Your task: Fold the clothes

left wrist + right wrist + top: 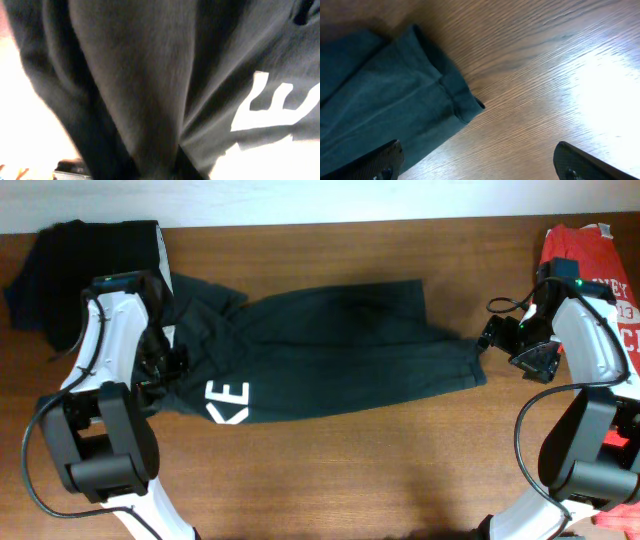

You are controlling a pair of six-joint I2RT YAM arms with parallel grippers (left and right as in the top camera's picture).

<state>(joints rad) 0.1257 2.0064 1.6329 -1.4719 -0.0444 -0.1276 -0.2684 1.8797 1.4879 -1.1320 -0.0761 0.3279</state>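
Between the right tool's [477, 152] spread fingers shows only bare surface [555, 75]. Just ahead lies the dark garment's [340, 350] cuff [455, 100], untouched, probably the end to pinch for folding. Farther off, the left tool [168, 365] is buried in fabric beside the white lettering [228, 400]; whether it grips, I cannot tell.

White letters "KE" on dark garment [330, 350], at its 8 o'clock corner, same white lettering partly seen in left wrist view, red garment [578, 248] at table's 3 o'clock, white print, digits look like "13", remainder illegible
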